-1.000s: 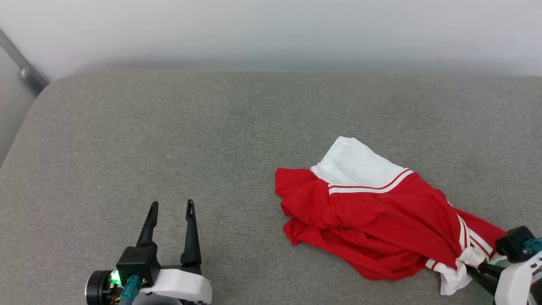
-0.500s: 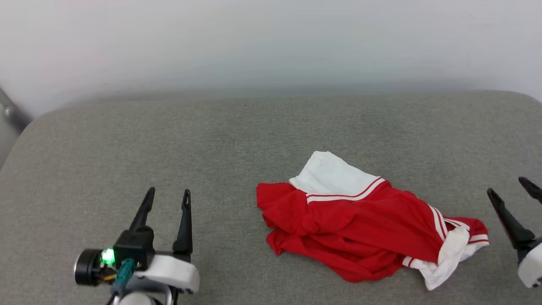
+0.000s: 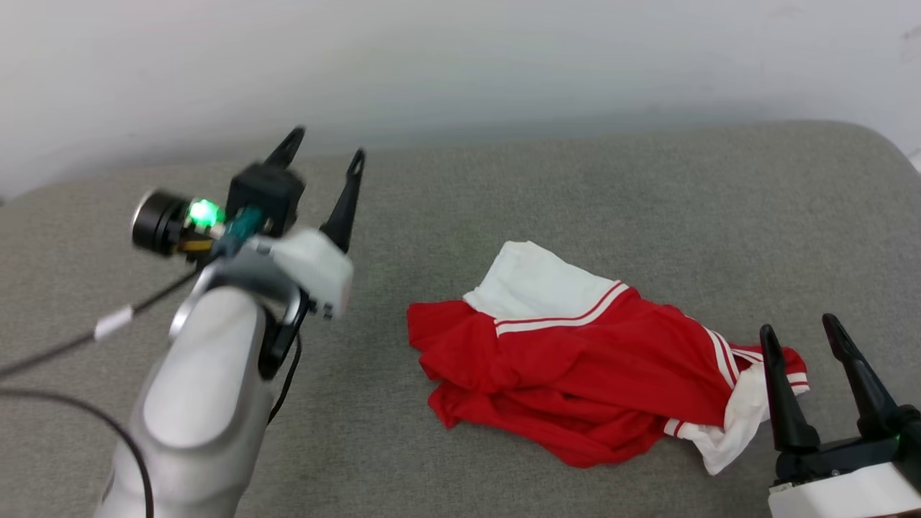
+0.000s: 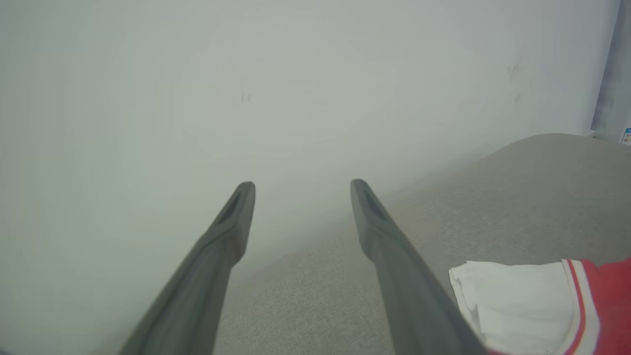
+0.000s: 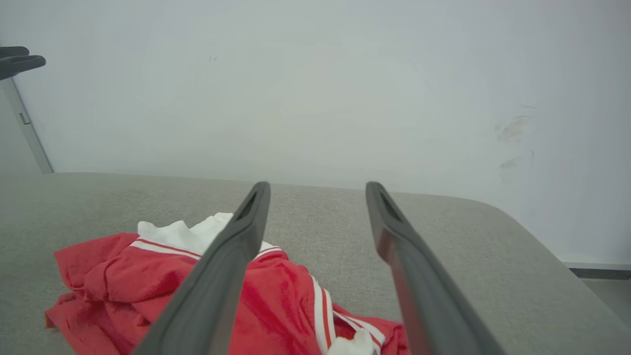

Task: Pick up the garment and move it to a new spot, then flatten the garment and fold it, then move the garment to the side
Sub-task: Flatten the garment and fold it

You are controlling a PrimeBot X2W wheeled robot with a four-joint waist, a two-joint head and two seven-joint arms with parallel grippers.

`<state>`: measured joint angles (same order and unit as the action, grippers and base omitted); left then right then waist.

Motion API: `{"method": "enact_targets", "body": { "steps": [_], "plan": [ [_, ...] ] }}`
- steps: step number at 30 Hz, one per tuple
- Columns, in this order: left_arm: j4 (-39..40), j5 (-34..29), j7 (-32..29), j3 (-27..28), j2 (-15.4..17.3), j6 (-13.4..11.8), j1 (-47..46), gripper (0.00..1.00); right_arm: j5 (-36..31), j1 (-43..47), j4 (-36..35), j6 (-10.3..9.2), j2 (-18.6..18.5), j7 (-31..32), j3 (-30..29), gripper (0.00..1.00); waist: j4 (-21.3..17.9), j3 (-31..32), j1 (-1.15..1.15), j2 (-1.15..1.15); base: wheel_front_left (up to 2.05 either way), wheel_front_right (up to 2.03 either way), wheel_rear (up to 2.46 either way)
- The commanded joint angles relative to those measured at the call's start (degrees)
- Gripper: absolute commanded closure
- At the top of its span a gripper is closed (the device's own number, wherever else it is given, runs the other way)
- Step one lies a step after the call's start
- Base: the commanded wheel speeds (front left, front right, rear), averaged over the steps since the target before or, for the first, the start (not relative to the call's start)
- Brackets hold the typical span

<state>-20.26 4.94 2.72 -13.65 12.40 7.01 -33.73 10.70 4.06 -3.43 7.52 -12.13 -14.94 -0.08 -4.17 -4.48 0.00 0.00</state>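
Note:
The garment [image 3: 575,374] is a red shirt with white, red-striped sleeves, lying crumpled on the grey cushioned surface [image 3: 504,187] right of centre; the right wrist view shows the garment [image 5: 148,286] low on the left, and its white sleeve [image 4: 517,301] sits at the lower right of the left wrist view. My left gripper [image 3: 324,147] is raised high over the left part of the surface, open and empty, well left of the garment. My right gripper [image 3: 799,327] stands open and empty at the lower right, just beside the garment's right sleeve end. In the right wrist view its fingers [image 5: 236,246] rise above the cloth.
A pale wall [image 3: 460,57] runs along the back of the surface. The surface's rounded right corner [image 3: 878,144] and back edge are close. A dark cable [image 3: 65,345] trails from my left arm. Bare grey fabric lies left of and behind the garment.
My right gripper let go of the garment's sleeve, opened and rose. My left arm rose high and forward. The head camera shifted, so the scene sits differently.

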Motion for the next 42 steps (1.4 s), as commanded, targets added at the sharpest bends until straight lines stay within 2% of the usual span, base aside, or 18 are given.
{"method": "enact_targets", "body": {
  "steps": [1, 3, 9, 18, 26, 30, 34, 37, 42],
  "plan": [
    [-0.2, 0.3, -0.5, -0.6, 0.1, 0.1, -0.9, 0.0, -0.4, 0.4, -0.3, -0.06, 0.5, -0.2, -0.2, 0.0, -0.8, -1.1, 0.0, 0.0, 0.0, 0.0, 0.0],
    [-1.6, 2.1, -4.1, -3.7, 0.4, 0.3, -5.1, 0.0, -1.1, 0.6, -1.1, -0.06, 2.1, -0.3, 0.0, 0.0, -1.5, -2.5, 0.0, 0.0, 0.0, 0.0, 0.0],
    [-5.0, 12.1, -15.7, -17.9, 3.2, 0.3, -18.4, 0.0, -2.0, -1.5, -2.3, -0.06, 4.9, -0.3, 1.8, 0.0, -4.1, -7.5, 0.0, 0.0, 0.0, 0.0, 0.0],
    [-7.3, 29.1, -33.9, -38.7, 7.8, 0.3, -36.1, 0.0, -3.6, -5.8, -3.9, -0.06, 6.9, -0.3, 3.8, 0.0, -8.5, -14.8, 0.0, 0.0, 0.0, 0.0, 0.0],
    [-5.3, 42.5, -51.5, -55.0, 11.9, 0.3, -47.1, 0.0, -4.8, -9.3, -4.4, -0.06, 8.0, -0.3, 7.1, 0.0, -11.6, -20.2, 0.0, 0.0, 0.0, 0.0, 0.0],
    [-3.9, 45.3, -58.0, -58.9, 12.7, 0.3, -50.3, 0.0, -4.7, -11.3, -4.5, -0.06, 8.5, -0.3, 8.6, 0.0, -13.1, -22.8, 0.0, 0.0, 0.0, 0.0, 0.0],
    [-2.1, 45.1, -62.3, -59.7, 12.9, 0.3, -50.9, 0.0, -4.8, -13.3, -4.4, -0.06, 8.8, -0.3, 10.1, 0.0, -14.5, -25.4, 0.0, 0.0, 0.0, 0.0, 0.0],
    [0.2, 42.6, -66.5, -59.8, 12.9, 0.3, -48.7, 0.0, -4.4, -14.3, -4.2, -0.06, 9.1, -0.3, 10.9, 0.0, -15.4, -26.9, 0.0, 0.0, 0.0, 0.0, 0.0],
    [4.6, 38.8, -73.0, -60.0, 15.1, 0.3, -45.5, 0.0, -3.9, -15.3, -4.1, -0.06, 9.3, -0.3, 11.5, 0.0, -16.8, -28.7, 0.0, 0.0, 0.0, 0.0, 0.0]
  ]
}}
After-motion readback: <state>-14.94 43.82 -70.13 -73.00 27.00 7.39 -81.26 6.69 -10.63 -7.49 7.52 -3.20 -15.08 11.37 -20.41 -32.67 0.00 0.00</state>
